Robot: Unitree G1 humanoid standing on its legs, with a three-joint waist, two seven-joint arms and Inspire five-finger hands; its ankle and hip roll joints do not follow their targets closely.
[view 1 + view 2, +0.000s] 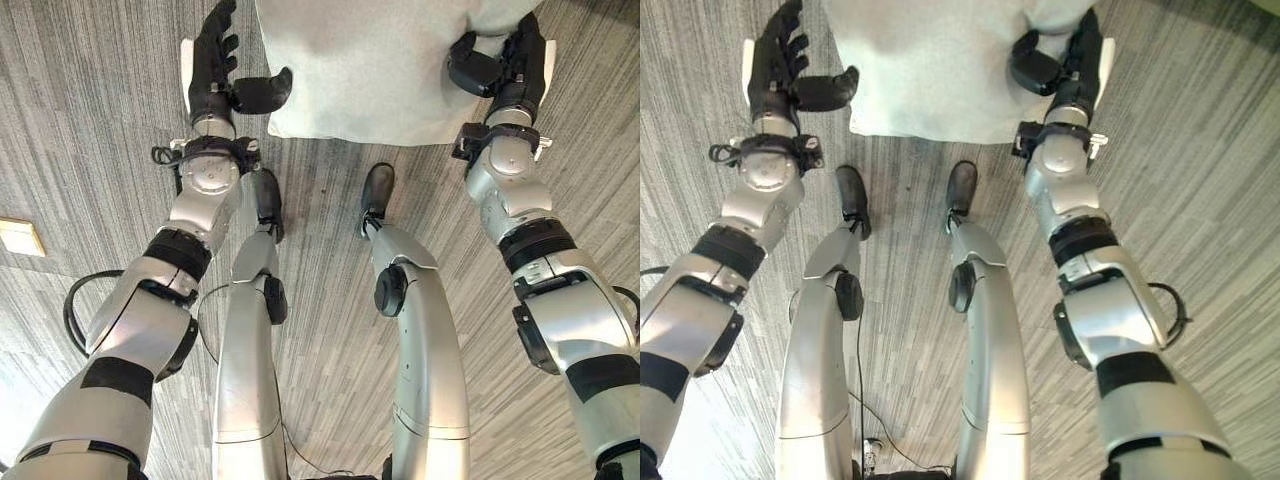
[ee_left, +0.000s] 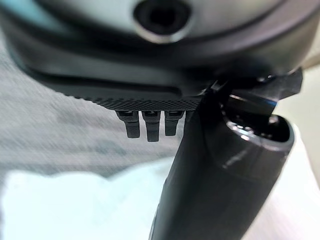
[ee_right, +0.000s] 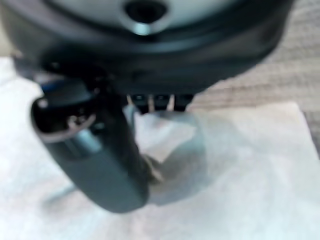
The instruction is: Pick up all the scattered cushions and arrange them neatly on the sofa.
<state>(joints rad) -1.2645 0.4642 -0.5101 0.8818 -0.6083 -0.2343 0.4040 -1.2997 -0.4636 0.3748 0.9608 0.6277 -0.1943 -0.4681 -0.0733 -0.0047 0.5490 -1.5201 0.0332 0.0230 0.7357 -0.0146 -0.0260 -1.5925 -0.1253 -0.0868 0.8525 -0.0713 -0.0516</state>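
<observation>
A pale grey cushion (image 1: 360,70) lies flat on the floor just ahead of me. My left hand (image 1: 212,65) hovers at its left edge, fingers straight and open, the thumb (image 2: 215,190) reaching toward the cushion's side. At the cushion's right corner is my right hand (image 1: 515,65). Its thumb (image 3: 100,160) lies over the top and its fingers sit behind the edge. In the right wrist view a fold of the cushion (image 3: 240,175) is bunched between them, but the hand is not shut on the cushion.
Grey striped carpet (image 1: 90,120) spreads all around the cushion. A small pale square plate (image 1: 20,237) is set into the floor at the left.
</observation>
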